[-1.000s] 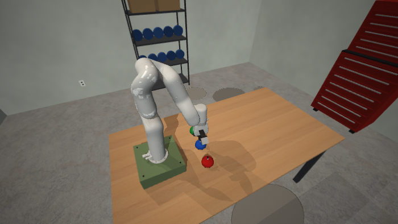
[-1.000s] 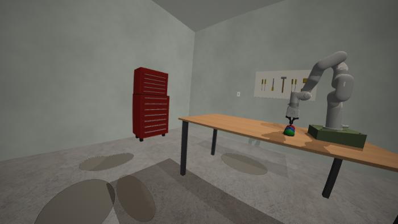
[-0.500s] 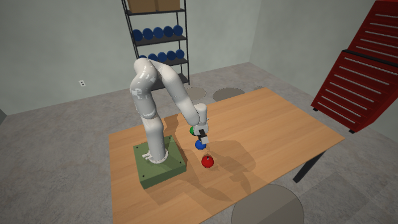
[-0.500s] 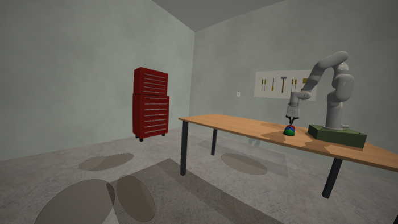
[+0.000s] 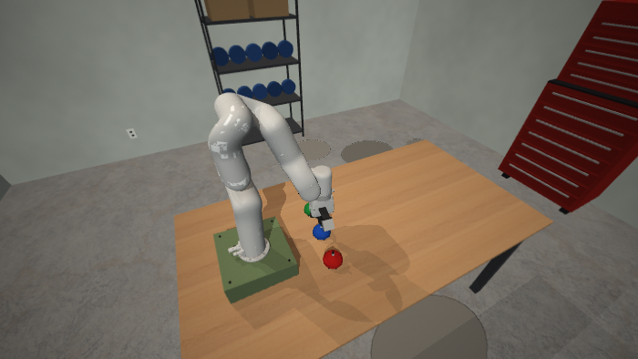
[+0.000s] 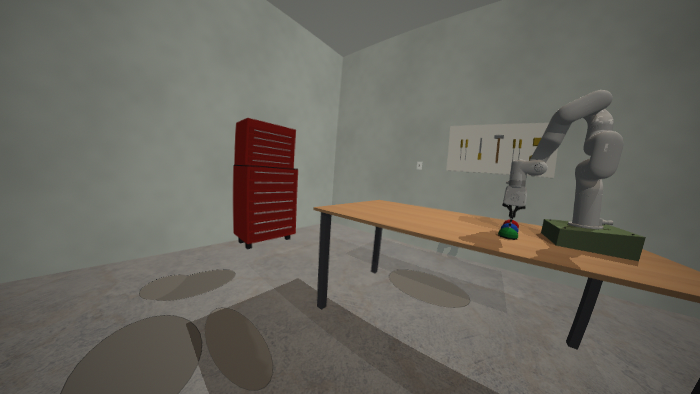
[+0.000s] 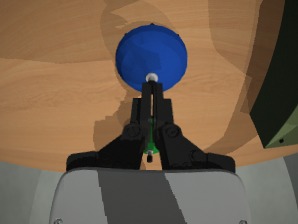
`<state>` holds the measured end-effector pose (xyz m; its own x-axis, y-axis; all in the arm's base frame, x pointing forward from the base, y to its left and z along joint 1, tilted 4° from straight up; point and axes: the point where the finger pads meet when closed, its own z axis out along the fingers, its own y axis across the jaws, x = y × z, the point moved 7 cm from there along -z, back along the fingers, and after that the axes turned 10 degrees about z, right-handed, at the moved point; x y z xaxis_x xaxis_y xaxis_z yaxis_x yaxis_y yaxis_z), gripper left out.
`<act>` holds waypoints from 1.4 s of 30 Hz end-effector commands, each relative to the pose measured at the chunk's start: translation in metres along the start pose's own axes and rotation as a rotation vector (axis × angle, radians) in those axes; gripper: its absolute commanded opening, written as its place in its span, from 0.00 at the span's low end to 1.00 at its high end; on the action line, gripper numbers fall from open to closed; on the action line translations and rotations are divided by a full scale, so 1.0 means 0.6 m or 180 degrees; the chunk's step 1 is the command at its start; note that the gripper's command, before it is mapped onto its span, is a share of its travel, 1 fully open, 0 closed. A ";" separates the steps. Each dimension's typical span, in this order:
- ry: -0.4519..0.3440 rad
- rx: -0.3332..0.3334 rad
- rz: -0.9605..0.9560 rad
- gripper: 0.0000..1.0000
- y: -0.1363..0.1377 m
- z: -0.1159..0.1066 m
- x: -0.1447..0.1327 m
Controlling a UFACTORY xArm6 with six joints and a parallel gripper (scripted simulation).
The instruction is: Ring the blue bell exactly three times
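The blue bell [image 5: 321,233] sits on the wooden table, between a green bell [image 5: 308,209] behind it and a red bell [image 5: 333,259] in front. In the wrist view the blue bell [image 7: 152,58] fills the upper middle, and its small pale button [image 7: 152,78] shows right at my fingertips. My gripper [image 7: 151,95] [image 5: 326,226] is shut and empty, pointing straight down over the blue bell's top. I cannot tell whether the tips touch the button. In the exterior view the gripper [image 6: 512,217] stands just above the three overlapping bells [image 6: 509,230].
My arm's green base block [image 5: 255,259] stands on the table to the left of the bells. A red tool chest [image 5: 579,123] stands off the table's right side, and a shelf rack [image 5: 255,64] with blue balls stands behind.
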<state>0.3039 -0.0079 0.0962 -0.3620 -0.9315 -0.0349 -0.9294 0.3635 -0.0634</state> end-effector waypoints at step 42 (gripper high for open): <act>-0.0003 0.0009 0.0000 0.00 -0.002 0.018 -0.001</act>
<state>0.3047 -0.0078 0.0863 -0.3620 -0.9315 -0.0350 -0.9294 0.3635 -0.0638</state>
